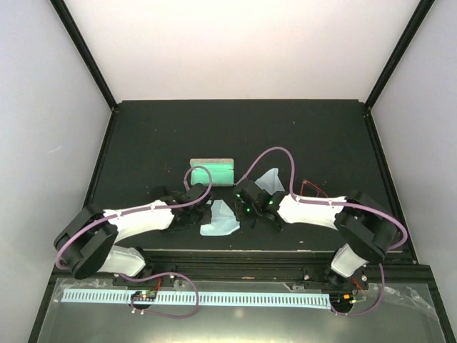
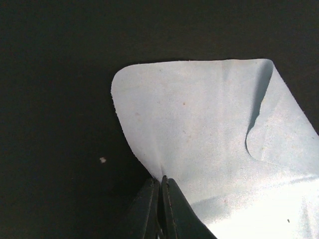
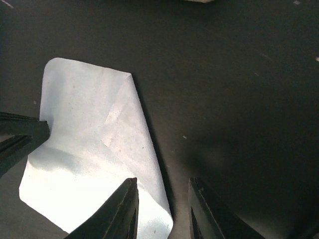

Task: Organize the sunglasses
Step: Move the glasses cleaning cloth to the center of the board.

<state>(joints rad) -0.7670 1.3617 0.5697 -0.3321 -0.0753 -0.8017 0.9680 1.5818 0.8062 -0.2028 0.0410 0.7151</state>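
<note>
**A:** Where are the sunglasses?

**B:** The red-framed sunglasses [image 1: 313, 189] lie on the black table [image 1: 143, 143], on its right side, just beyond the right arm's forearm. Only thin red wire shows, too small to say whether they are folded. I cannot make out a black pair against the dark top.

**A:** Is either gripper on them?

**B:** No. Both are away from the red pair, nearer the middle of the table, at a light blue cloth [image 1: 223, 221].

**A:** What is the left one doing?

**B:** The left gripper [image 2: 161, 180] has its jaws pressed together on the edge of that cloth [image 2: 199, 124]. The fabric puckers toward the tips, and one far corner is folded over.

**A:** And the right?

**B:** The right gripper [image 3: 162, 181] stands partly open with nothing between its fingers. One finger [image 3: 124, 209] hangs over the cloth's near corner and the other is over bare table. The cloth's edge runs under the gap. I cannot tell whether anything touches.

**A:** Anything else around?

**B:** A second cloth [image 1: 270, 180] lies crumpled just beyond the right gripper. A pale green oblong case [image 1: 212, 171] sits farther back, near the middle.
</note>
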